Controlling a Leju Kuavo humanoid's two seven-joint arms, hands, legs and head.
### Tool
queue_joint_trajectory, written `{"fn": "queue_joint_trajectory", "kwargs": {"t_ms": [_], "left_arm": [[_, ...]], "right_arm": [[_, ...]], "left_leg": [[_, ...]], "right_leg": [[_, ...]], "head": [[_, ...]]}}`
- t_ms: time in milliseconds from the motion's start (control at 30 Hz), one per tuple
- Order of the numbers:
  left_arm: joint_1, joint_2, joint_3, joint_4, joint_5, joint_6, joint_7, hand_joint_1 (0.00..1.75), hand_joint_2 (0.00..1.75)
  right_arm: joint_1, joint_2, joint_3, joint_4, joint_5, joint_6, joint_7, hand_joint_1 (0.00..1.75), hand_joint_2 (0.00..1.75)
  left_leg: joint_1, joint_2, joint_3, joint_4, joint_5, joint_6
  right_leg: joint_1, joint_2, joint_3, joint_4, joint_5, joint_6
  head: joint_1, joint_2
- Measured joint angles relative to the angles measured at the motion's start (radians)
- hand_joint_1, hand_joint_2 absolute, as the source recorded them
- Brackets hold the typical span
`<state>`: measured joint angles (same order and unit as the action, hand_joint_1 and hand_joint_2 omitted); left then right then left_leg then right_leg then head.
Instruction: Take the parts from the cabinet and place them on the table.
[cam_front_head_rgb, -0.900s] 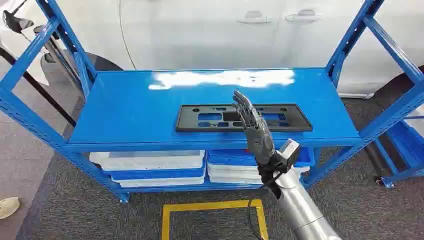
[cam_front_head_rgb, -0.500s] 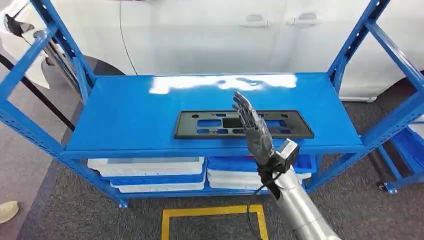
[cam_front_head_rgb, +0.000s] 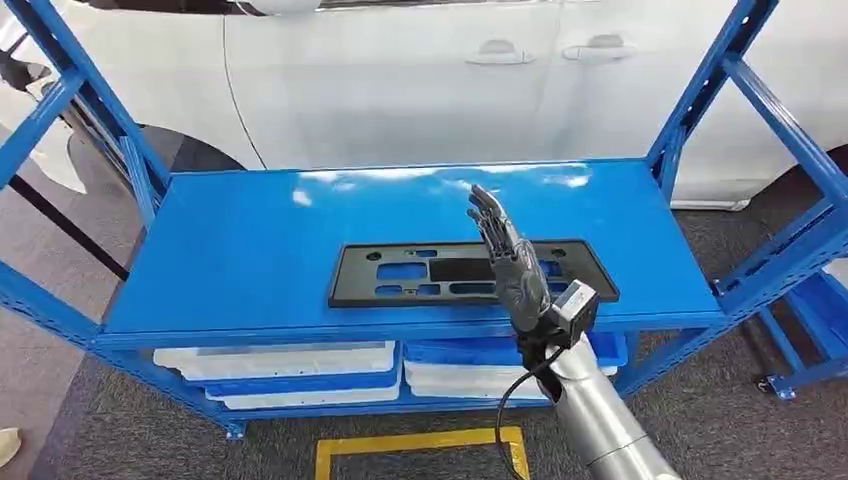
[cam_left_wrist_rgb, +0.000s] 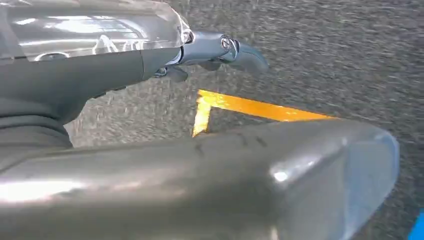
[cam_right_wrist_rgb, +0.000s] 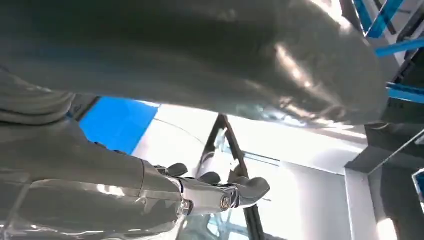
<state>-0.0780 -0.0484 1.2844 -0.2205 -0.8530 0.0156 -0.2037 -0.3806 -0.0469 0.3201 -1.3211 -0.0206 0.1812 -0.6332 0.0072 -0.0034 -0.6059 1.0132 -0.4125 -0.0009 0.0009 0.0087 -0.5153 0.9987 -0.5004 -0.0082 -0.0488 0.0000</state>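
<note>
A flat black plastic part (cam_front_head_rgb: 420, 274) with several cut-outs lies on the blue cabinet shelf (cam_front_head_rgb: 250, 250), near its front edge. My right hand (cam_front_head_rgb: 510, 258) is raised upright in front of the part's right half, fingers straight and apart, holding nothing. The right wrist view has that hand (cam_right_wrist_rgb: 210, 192) with fingers extended against a bright background. My left hand (cam_left_wrist_rgb: 200, 55) hangs over dark carpet and a yellow floor line (cam_left_wrist_rgb: 250, 106), fingers out, nothing in them.
Blue uprights (cam_front_head_rgb: 80, 110) frame the cabinet on both sides. White and blue trays (cam_front_head_rgb: 290, 362) are stacked on the lower shelf. A white car (cam_front_head_rgb: 450, 80) stands behind. A yellow floor marking (cam_front_head_rgb: 420, 445) lies in front, and another blue rack (cam_front_head_rgb: 810, 330) sits at right.
The whole view has shifted: the shelf and black part now sit lower and slightly left in the picture. My right hand stays raised and empty in about the same spot.
</note>
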Motion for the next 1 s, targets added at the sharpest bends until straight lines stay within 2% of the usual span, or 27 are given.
{"fn": "queue_joint_trajectory", "kwargs": {"t_ms": [67,100,133,167,233,267,300,333,367,400,433,467,533,567,633,667,700,733,767,800,833,867,900,933,967,1000], "left_arm": [[0.002,0.001,0.0,0.0,0.0,0.0,-0.001,0.0,0.0],[0.002,0.001,0.0,0.0,0.0,-0.002,-0.002,0.0,0.0],[0.001,0.0,0.0,0.0,0.0,-0.006,-0.005,0.0,0.0],[0.0,0.0,0.0,0.0,0.0,-0.006,-0.006,0.0,0.0],[0.0,0.0,0.0,0.0,-0.001,-0.008,-0.011,0.0,0.0],[0.0,0.0,0.0,0.0,-0.003,-0.009,-0.013,0.0,0.0],[0.001,0.0,0.0,0.0,-0.004,-0.009,-0.015,0.0,0.0],[0.004,-0.001,0.0,0.0,-0.007,-0.008,-0.019,0.0,0.0],[0.005,-0.002,0.0,0.0,-0.008,-0.007,-0.022,0.0,0.0],[0.005,-0.004,0.0,0.0,-0.009,-0.006,-0.022,0.0,0.0],[0.005,-0.005,0.0,0.0,-0.009,-0.006,-0.022,0.0,0.0],[0.004,-0.005,0.0,0.0,-0.009,-0.004,-0.022,0.0,0.0],[0.006,-0.005,0.0,0.0,-0.01,0.0,-0.023,0.0,0.0],[0.009,-0.005,0.0,0.0,-0.012,0.0,-0.023,0.0,0.0],[0.009,-0.005,0.0,0.0,-0.016,-0.001,-0.023,0.0,0.0],[0.008,-0.005,0.0,0.0,-0.018,-0.003,-0.024,0.0,0.0],[0.006,-0.005,0.0,0.0,-0.018,-0.004,-0.025,0.0,0.0],[0.005,-0.003,0.0,0.0,-0.018,-0.006,-0.026,0.0,0.0],[0.004,-0.003,0.0,0.0,-0.019,-0.006,-0.026,0.0,0.0],[0.006,-0.003,0.0,0.0,-0.019,-0.006,-0.027,0.0,0.0],[0.007,-0.003,0.0,0.0,-0.019,-0.006,-0.026,0.0,0.0],[0.007,-0.003,0.0,0.0,-0.02,-0.008,-0.027,0.0,0.0],[0.005,-0.003,0.0,0.0,-0.021,-0.009,-0.027,0.0,0.0],[0.004,-0.003,0.0,0.0,-0.021,-0.009,-0.028,0.0,0.0],[0.003,-0.001,0.0,0.0,-0.023,-0.009,-0.029,0.0,0.0],[0.001,-0.001,0.0,0.0,-0.024,-0.009,-0.029,0.0,0.0]], "right_arm": [[-0.001,0.0,0.0,0.0,0.002,0.0,0.001,0.0,0.0],[-0.002,0.0,0.002,-0.003,0.007,-0.003,0.002,0.0,0.0],[-0.003,0.0,0.002,-0.005,0.016,-0.009,0.002,0.0,0.0],[-0.006,0.0,0.002,-0.006,0.027,-0.016,0.002,0.0,0.0],[0.005,-0.001,0.003,-0.006,0.045,-0.029,0.0,0.0,0.0],[0.014,-0.002,0.006,-0.007,0.058,-0.038,-0.005,0.0,1.75],[0.022,-0.003,0.008,-0.008,0.07,-0.047,-0.009,0.0,1.75],[0.03,-0.006,0.01,-0.015,0.088,-0.068,-0.016,0.0,1.75],[0.037,-0.009,0.01,-0.027,0.107,-0.091,-0.018,0.0,1.75],[0.045,-0.016,0.009,-0.049,0.134,-0.131,-0.021,0.0,0.0],[0.059,-0.023,0.008,-0.078,0.177,-0.189,-0.022,0.0,0.0],[0.076,-0.032,0.005,-0.113,0.238,-0.265,-0.022,0.0,0.0],[0.123,-0.048,-0.006,-0.187,0.362,-0.387,-0.023,0.0,0.0],[0.143,-0.06,-0.015,-0.218,0.409,-0.423,-0.023,0.0,0.0],[0.168,-0.072,-0.028,-0.268,0.431,-0.441,-0.023,0.0,0.0],[0.173,-0.075,-0.032,-0.282,0.423,-0.44,-0.023,0.0,0.0],[0.177,-0.076,-0.038,-0.29,0.406,-0.433,-0.023,0.0,0.0],[0.184,-0.077,-0.045,-0.292,0.374,-0.421,-0.023,0.0,0.0],[0.189,-0.08,-0.048,-0.296,0.331,-0.408,-0.023,0.0,0.0],[0.191,-0.083,-0.05,-0.301,0.285,-0.39,-0.023,0.0,0.0],[0.19,-0.086,-0.051,-0.309,0.236,-0.367,-0.023,0.0,0.0],[0.189,-0.089,-0.053,-0.32,0.186,-0.346,-0.023,0.0,0.0],[0.188,-0.092,-0.059,-0.337,0.13,-0.294,-0.023,0.0,0.0],[0.187,-0.093,-0.068,-0.35,0.095,-0.255,-0.023,0.0,0.0],[0.186,-0.093,-0.078,-0.363,0.068,-0.216,-0.023,0.0,0.0],[0.186,-0.094,-0.087,-0.372,0.066,-0.19,-0.023,0.0,0.0]], "left_leg": [[-0.004,-0.001,-0.003,0.0,-0.005,0.007],[0.007,-0.002,0.007,-0.013,-0.004,0.012],[0.009,-0.002,0.017,-0.02,-0.004,0.015],[0.01,-0.001,0.021,-0.021,-0.009,0.022],[0.009,-0.001,0.027,-0.021,-0.017,0.027],[0.009,-0.001,0.031,-0.02,-0.02,0.027],[0.01,-0.001,0.038,-0.02,-0.025,0.026],[0.01,-0.002,0.046,-0.02,-0.03,0.025],[0.01,-0.003,0.054,-0.018,-0.037,0.023],[0.011,-0.004,0.063,-0.015,-0.045,0.02],[0.01,-0.005,0.067,-0.013,-0.054,0.015],[0.002,-0.006,0.07,-0.008,-0.06,0.007],[0.003,-0.008,0.07,-0.011,-0.066,-0.004],[0.007,-0.007,0.072,-0.015,-0.067,-0.011],[0.011,-0.004,0.078,-0.005,-0.081,-0.023],[0.011,-0.003,0.063,0.034,-0.107,-0.025],[0.012,-0.003,0.029,0.103,-0.143,-0.027],[0.012,-0.003,-0.02,0.199,-0.185,-0.029],[0.012,-0.003,-0.059,0.27,-0.209,-0.03],[0.012,-0.003,-0.084,0.308,-0.209,-0.03],[0.012,-0.003,-0.083,0.294,-0.185,-0.028],[0.012,-0.003,-0.061,0.238,-0.145,-0.023],[0.011,-0.003,-0.016,0.136,-0.087,-0.015],[0.009,-0.003,0.026,0.048,-0.046,-0.007],[0.001,-0.002,0.047,0.001,-0.05,0.002],[0.0,-0.001,0.048,-0.005,-0.049,0.002]], "right_leg": [[-0.003,-0.001,0.003,-0.008,-0.003,0.009],[0.004,-0.002,0.01,-0.009,-0.009,0.018],[-0.002,-0.003,0.007,0.01,-0.018,0.022],[-0.003,-0.003,-0.022,0.065,-0.043,0.025],[-0.01,-0.004,-0.123,0.231,-0.104,0.031],[-0.012,-0.003,-0.167,0.294,-0.116,0.035],[-0.015,-0.004,-0.193,0.316,-0.104,0.037],[-0.017,-0.004,-0.194,0.29,-0.067,0.039],[-0.02,-0.005,-0.173,0.223,-0.011,0.039],[-0.022,-0.006,-0.139,0.13,0.05,0.038],[-0.023,-0.011,-0.107,0.044,0.094,0.036],[-0.015,-0.012,-0.097,0.025,0.074,0.034],[-0.014,-0.007,-0.097,0.021,0.071,0.022],[-0.011,-0.005,-0.097,0.022,0.068,0.014],[-0.017,-0.005,-0.086,0.01,0.071,-0.001],[-0.017,-0.004,-0.082,0.007,0.069,-0.007],[-0.016,-0.004,-0.081,0.007,0.067,-0.012],[-0.013,-0.004,-0.079,0.008,0.065,-0.014],[-0.011,-0.004,-0.079,0.008,0.064,-0.016],[-0.009,-0.004,-0.079,0.008,0.063,-0.017],[-0.008,-0.002,-0.077,0.008,0.062,-0.017],[-0.006,0.0,-0.074,0.008,0.061,-0.016],[-0.004,0.0,-0.068,0.008,0.058,-0.014],[-0.004,0.0,-0.063,0.008,0.056,-0.012],[0.001,0.0,-0.061,0.01,0.053,-0.007],[0.001,0.001,-0.064,0.012,0.052,-0.002]], "head": [[0.0,0.0],[0.0,0.0],[0.0,0.0],[0.0,0.0],[0.0,0.0],[0.0,0.0],[0.0,0.0],[0.0,0.0],[0.0,0.0],[0.0,0.0],[0.0,0.0],[0.0,0.0],[0.0,0.0],[0.0,0.0],[0.0,0.0],[0.0,0.0],[0.0,0.0],[0.0,0.0],[0.0,0.0],[0.0,0.0],[0.0,0.0],[0.0,0.0],[0.0,0.0],[0.0,0.0],[0.0,0.0],[0.0,0.0]]}}
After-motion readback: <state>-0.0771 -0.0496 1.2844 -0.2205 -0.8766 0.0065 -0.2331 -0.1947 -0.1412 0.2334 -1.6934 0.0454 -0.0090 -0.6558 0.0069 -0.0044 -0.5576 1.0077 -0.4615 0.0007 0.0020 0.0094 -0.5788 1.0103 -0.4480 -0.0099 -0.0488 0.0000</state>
